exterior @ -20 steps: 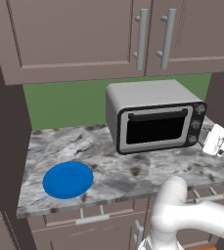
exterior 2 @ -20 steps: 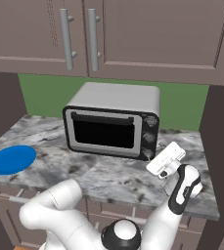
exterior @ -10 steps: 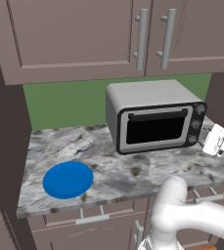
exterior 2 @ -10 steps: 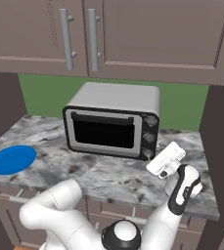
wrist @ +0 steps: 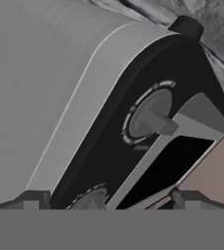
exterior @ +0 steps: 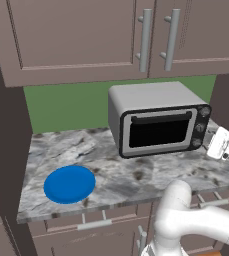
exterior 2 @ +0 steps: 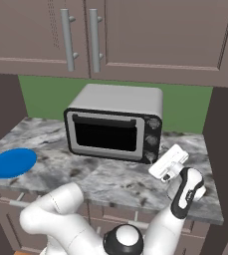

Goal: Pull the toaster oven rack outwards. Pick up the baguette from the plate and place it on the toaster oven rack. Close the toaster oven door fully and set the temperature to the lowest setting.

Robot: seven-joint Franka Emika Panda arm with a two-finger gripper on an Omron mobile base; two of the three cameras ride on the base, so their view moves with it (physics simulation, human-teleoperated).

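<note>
Oven (exterior: 156, 120) on marble counter (exterior: 116, 170) under cabinets (exterior: 111, 35), door (exterior 2: 105, 137) shut. Gripper (exterior 2: 158, 162) just beside knob panel (exterior: 201, 127), middle knob (wrist: 91, 201) between spread fingers (wrist: 33, 200), not clamped. Plate (exterior: 69, 183) bare, well left of oven. Baguette and rack hidden. No readable writing.

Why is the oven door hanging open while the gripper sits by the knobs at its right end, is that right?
Not quite: the door is shut flat against the oven, as the right base view shows. The gripper is indeed by the knobs at its right end.
</note>
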